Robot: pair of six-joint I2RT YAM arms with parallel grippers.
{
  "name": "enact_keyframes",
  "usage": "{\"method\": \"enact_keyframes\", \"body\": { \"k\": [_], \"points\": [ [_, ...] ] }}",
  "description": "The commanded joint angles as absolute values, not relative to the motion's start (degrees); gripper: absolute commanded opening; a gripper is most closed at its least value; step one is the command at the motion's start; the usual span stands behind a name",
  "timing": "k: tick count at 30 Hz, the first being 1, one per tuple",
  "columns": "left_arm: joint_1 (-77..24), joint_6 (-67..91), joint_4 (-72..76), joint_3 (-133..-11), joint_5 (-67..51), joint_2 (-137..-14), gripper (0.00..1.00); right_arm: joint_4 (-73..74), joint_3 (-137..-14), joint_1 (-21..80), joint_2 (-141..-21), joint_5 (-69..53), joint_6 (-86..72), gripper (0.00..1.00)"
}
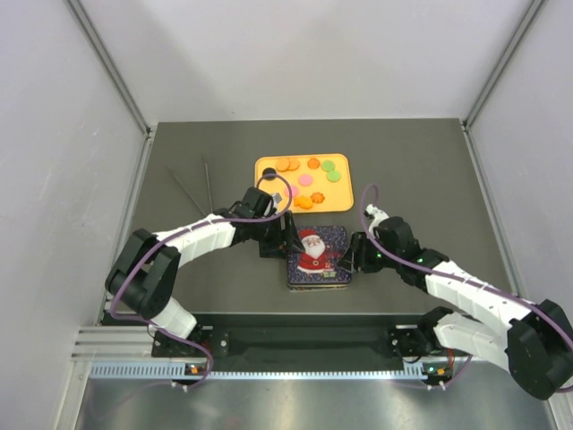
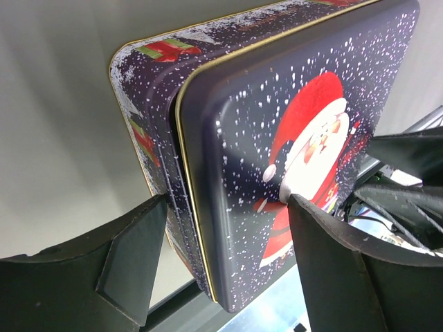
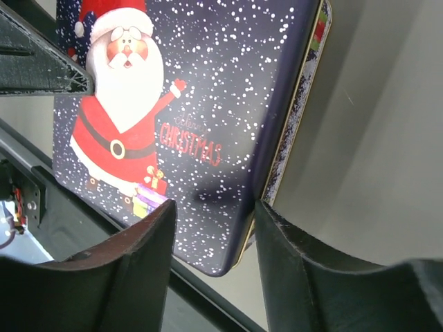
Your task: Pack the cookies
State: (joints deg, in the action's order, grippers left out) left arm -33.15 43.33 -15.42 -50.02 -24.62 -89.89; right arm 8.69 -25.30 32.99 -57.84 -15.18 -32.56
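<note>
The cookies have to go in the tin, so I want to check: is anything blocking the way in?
Yes. The tin has its Santa lid on; the cookies sit on the orange tray behind it.

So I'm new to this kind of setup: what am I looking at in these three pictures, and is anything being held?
The overhead picture looks down on two robot arms bolted at the near table edge. The other two come from cameras on their wrists, so each shows its own two dark fingers.

On the table lies an orange tray with the cookies, small coloured discs, on it. Nearer the arms sits a dark Christmas tin with a Santa lid.

The left gripper straddles the tin's left edge with its jaws wide. The right gripper sits over the lid's right edge, jaws narrower. Whether either is actually pressing the tin, I cannot tell. The lid is on, and nothing is lifted.
</note>
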Motion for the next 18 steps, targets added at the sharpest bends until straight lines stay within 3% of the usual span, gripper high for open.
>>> {"method": "enact_keyframes", "body": {
  "k": [1, 3, 6, 18],
  "points": [
    [-33.8, 42.9, -12.6, -49.5, -25.6, -90.5, 0.75, 6.0, -27.0, 33.4, -56.2, -15.0, -31.8, 0.53],
    [-33.8, 42.9, -12.7, -49.5, -25.6, -90.6, 0.75, 6.4, -26.7, 33.4, -56.3, -14.8, -32.1, 0.73],
    [-33.8, 42.9, -12.7, -49.5, -25.6, -90.5, 0.75, 7.5, -25.8, 33.2, -55.3, -13.2, -33.1, 0.85],
    [-33.8, 43.2, -12.4, -49.4, -25.8, -91.0, 0.75, 6.4, -18.0, 33.4, -50.6, -17.1, -38.5, 0.82]
  ]
}}
